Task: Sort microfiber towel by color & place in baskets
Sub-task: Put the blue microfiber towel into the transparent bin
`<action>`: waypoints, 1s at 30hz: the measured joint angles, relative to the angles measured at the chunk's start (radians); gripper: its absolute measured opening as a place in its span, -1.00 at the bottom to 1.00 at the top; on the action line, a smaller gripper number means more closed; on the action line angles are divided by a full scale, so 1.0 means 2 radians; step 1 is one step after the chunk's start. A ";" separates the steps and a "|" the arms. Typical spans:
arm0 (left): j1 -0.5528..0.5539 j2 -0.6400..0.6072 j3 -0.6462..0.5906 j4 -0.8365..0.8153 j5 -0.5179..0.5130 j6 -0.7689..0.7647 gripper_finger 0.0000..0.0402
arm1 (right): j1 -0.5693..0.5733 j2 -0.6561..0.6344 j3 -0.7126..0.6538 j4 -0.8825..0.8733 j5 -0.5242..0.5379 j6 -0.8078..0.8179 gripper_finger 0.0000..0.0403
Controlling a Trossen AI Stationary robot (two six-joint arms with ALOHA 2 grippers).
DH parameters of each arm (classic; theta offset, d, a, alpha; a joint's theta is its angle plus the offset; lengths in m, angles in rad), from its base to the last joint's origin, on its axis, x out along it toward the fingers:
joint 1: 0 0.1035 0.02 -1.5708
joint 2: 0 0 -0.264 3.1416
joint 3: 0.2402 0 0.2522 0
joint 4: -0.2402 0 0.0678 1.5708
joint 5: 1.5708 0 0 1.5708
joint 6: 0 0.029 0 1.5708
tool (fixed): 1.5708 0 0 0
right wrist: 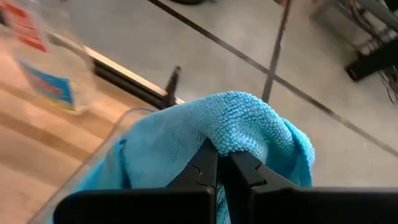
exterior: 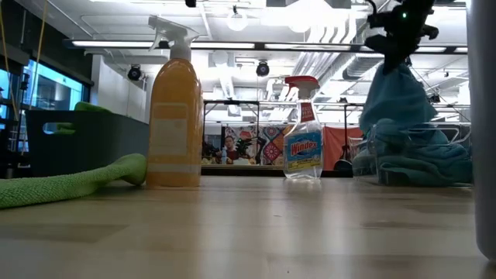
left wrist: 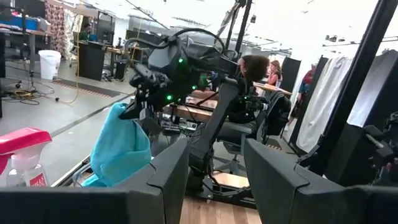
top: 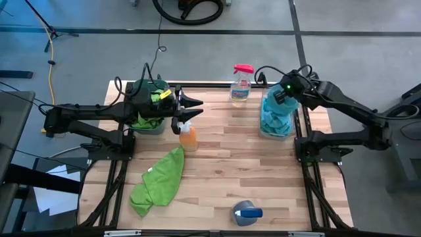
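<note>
Holding blue towel (right wrist: pixel 239 127) over clear basket (top: pixel 276 128), right gripper (right wrist: pixel 219 163)

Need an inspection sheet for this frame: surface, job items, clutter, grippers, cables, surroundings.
Surface: wooden slat table, dry.
Job's things: dark teal-green tub holds green cloth; clear plastic tub holds blue towels; loose green microfiber towel lies on the table.
Clutter: orange spray bottle, clear pink-capped spray bottle, grey-blue object at the near edge.
Grippers: left gripper open, empty, beside the teal tub; right gripper shut on a blue microfiber towel above the clear tub.
Cables: yellow cable on the floor.
Surroundings: people seated behind.
</note>
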State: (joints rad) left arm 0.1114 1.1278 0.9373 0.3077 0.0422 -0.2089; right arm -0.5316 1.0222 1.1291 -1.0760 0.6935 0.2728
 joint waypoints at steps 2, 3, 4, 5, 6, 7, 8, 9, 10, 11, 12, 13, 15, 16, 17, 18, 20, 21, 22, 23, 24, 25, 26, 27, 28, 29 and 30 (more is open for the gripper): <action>0.000 0.000 0.000 0.000 0.000 0.000 -0.28 | -0.007 0.000 -0.009 0.001 -0.004 0.007 -1.00; 0.000 0.000 0.000 -0.001 0.000 0.000 -0.28 | -0.009 0.000 -0.014 0.001 -0.009 0.008 -1.00; 0.000 0.000 0.000 -0.003 0.000 0.000 -0.28 | -0.009 0.000 -0.022 0.002 -0.014 0.009 -1.00; 0.000 0.000 0.000 -0.004 -0.001 0.000 -0.28 | -0.009 0.000 -0.031 0.003 -0.025 0.009 -1.00; 0.000 0.000 0.000 -0.006 -0.001 0.000 -0.28 | -0.009 0.000 -0.042 0.005 -0.040 0.009 -1.00; 0.000 0.000 0.000 -0.008 -0.001 0.000 -0.28 | -0.009 0.000 -0.054 0.010 -0.056 0.012 -1.00; 0.000 0.000 0.000 -0.009 -0.002 0.000 -0.28 | -0.009 0.000 -0.068 0.017 -0.074 0.019 -1.00; 0.000 0.000 0.000 -0.012 -0.004 0.000 -0.28 | -0.008 0.000 -0.084 0.028 -0.095 0.023 -1.00; 0.000 0.000 0.000 -0.014 -0.006 0.000 -0.28 | -0.005 0.000 -0.101 0.042 -0.114 0.029 -1.00; 0.000 0.000 0.000 -0.014 -0.007 0.000 -0.28 | -0.002 0.000 -0.118 0.055 -0.131 0.034 -1.00; 0.000 0.000 0.000 -0.016 -0.007 0.000 -0.28 | 0.003 0.000 -0.135 0.073 -0.145 0.037 -1.00; 0.000 0.000 0.000 -0.016 -0.007 0.000 -0.28 | 0.008 0.000 -0.151 0.089 -0.158 0.042 -1.00; 0.000 0.000 0.000 -0.017 -0.007 0.000 -0.28 | 0.018 0.000 -0.179 0.118 -0.182 0.047 -1.00; 0.000 0.000 0.000 -0.018 -0.007 0.001 -0.28 | 0.021 0.000 -0.192 0.130 -0.200 0.051 -1.00; 0.000 0.000 0.000 -0.018 -0.007 0.001 -0.28 | 0.023 0.000 -0.204 0.139 -0.220 0.056 -1.00; 0.000 0.000 0.000 -0.018 -0.007 0.001 -0.28 | 0.024 0.000 -0.215 0.146 -0.239 0.060 -1.00; 0.000 0.000 0.000 -0.018 -0.007 0.001 -0.28 | 0.024 0.000 -0.236 0.157 -0.273 0.062 -1.00; 0.000 0.000 0.000 -0.018 -0.010 0.001 -0.28 | 0.023 0.000 -0.245 0.162 -0.285 0.067 -1.00; 0.000 0.000 0.000 -0.018 -0.014 0.001 -0.28 | 0.022 0.000 -0.253 0.169 -0.299 0.072 -1.00; 0.000 0.000 0.000 -0.018 -0.017 0.002 -0.28 | 0.020 0.000 -0.261 0.179 -0.315 0.077 -1.00; 0.000 0.000 0.000 -0.018 -0.018 0.002 -0.28 | 0.018 0.000 -0.269 0.192 -0.335 0.083 -1.00; 0.000 0.000 0.000 -0.018 -0.019 0.002 -0.28 | 0.014 0.000 -0.277 0.206 -0.356 0.084 -1.00; 0.002 0.000 0.000 -0.018 -0.020 0.002 -0.28 | 0.010 0.000 -0.284 0.218 -0.373 0.086 -1.00; 0.003 0.000 0.000 -0.018 -0.020 0.002 -0.28 | 0.007 0.000 -0.291 0.230 -0.385 0.087 -1.00; 0.004 0.000 0.000 -0.018 -0.020 0.002 -0.28 | 0.003 0.000 -0.297 0.240 -0.391 0.088 -1.00; 0.004 0.000 0.000 -0.019 -0.020 0.002 -0.28 | 0.000 0.000 -0.303 0.246 -0.392 0.091 -1.00; 0.004 0.000 0.000 -0.019 -0.020 0.001 -0.28 | -0.004 0.000 -0.309 0.250 -0.392 0.096 -1.00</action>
State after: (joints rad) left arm 0.1184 1.1282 0.9371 0.2690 0.0021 -0.2061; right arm -0.5405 1.0214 0.5115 -0.5755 -0.0906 0.4656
